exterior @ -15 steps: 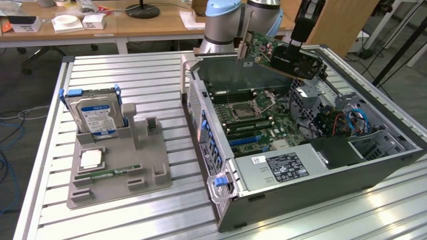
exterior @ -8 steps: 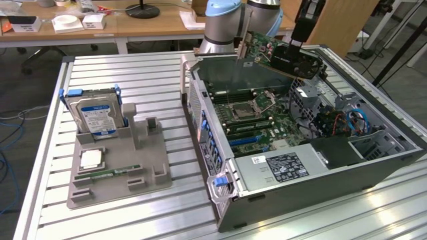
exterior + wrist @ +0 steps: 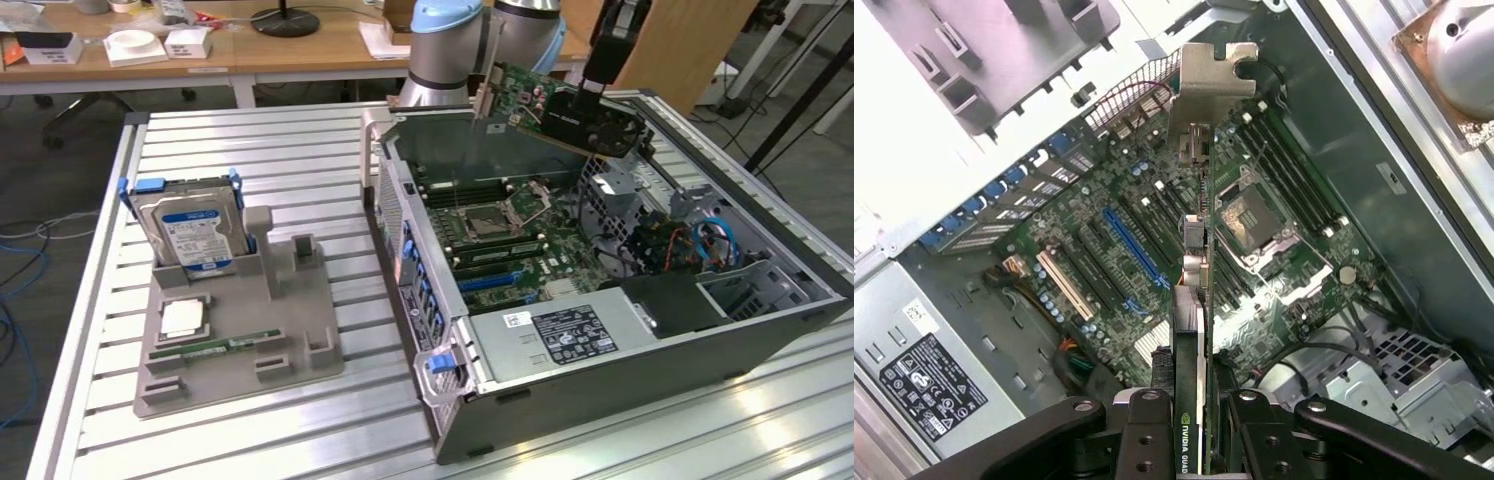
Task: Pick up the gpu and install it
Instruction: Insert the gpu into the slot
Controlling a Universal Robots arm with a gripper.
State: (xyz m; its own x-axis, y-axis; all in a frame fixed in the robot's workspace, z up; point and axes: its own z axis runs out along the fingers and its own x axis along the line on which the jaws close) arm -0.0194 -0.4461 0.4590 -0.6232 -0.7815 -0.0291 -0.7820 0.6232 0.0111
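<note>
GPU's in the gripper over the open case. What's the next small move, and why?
Probably a small sideways and turning correction before any descent. The gripper holds the gpu tilted in the air above the open case, and in the wrist view the card's edge lies beside the long blue slot and at an angle to it, not over it.

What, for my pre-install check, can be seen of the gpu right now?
The gpu is a thin card: green circuit board, black cooler block, and a silver metal bracket at the end away from the gripper. It hangs tilted in the air above the open computer case, over the motherboard, not seated in any slot. The gripper holds it with fingers pressed on both faces; nothing else touches it.
</note>
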